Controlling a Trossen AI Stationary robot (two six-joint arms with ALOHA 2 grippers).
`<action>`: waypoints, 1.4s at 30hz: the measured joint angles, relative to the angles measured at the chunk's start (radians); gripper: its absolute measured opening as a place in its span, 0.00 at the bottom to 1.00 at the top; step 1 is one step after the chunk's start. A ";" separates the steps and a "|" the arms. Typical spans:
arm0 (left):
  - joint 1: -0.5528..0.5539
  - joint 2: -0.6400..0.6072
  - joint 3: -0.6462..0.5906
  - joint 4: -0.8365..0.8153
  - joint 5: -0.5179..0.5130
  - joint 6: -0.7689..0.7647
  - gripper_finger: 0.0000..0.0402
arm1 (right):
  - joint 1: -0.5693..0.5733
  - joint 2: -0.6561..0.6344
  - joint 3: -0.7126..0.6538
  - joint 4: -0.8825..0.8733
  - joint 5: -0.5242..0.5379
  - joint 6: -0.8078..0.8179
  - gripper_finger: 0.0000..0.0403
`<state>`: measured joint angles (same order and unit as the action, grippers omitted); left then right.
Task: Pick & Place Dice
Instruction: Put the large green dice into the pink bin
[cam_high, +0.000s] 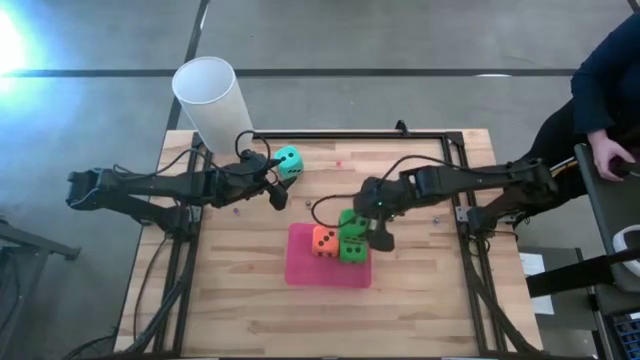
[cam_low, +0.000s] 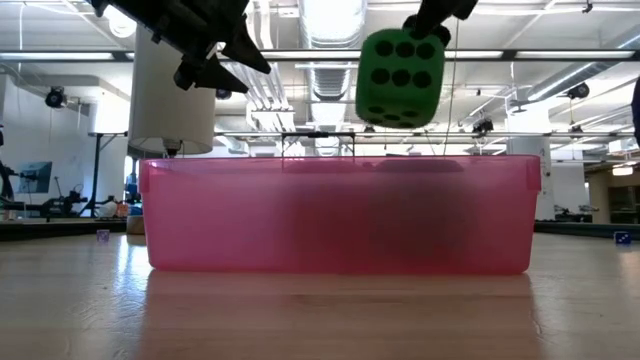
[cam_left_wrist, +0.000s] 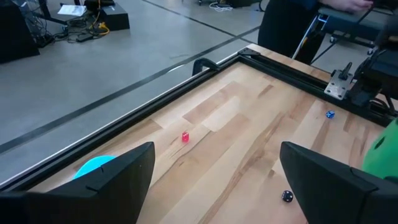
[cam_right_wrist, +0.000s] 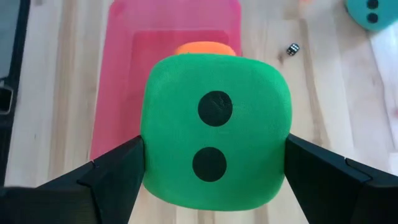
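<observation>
My right gripper is shut on a green die, which hangs above the pink tray in the low view. Inside the tray lie an orange die and a second green die. A teal die rests on the table just beyond my left gripper. That gripper hovers open with nothing between its fingers. My right gripper pinches the green die by two opposite sides between its two fingers. The fingers slant down from the table's right side. The die is lifted clear, above the tray's rim, its two-pip face toward the wrist camera.
A tall white cup stands at the table's far left corner. Tiny dice lie loose on the wood: a red one, a blue one and a dark one. A person sits beyond the right edge.
</observation>
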<state>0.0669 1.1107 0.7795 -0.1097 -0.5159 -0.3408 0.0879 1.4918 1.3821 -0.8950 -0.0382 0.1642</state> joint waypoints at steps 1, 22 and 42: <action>0.000 0.000 0.000 0.000 0.000 0.000 0.88 | 0.005 0.011 -0.001 -0.003 0.000 0.012 0.85; 0.000 0.000 0.000 -0.025 0.000 0.000 0.88 | 0.017 0.070 -0.002 -0.007 -0.002 0.008 0.85; 0.000 0.000 0.000 -0.023 0.000 0.000 0.87 | 0.018 0.070 -0.002 -0.013 0.015 -0.006 0.90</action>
<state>0.0666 1.1107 0.7795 -0.1329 -0.5156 -0.3408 0.1055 1.5616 1.3804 -0.9085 -0.0231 0.1585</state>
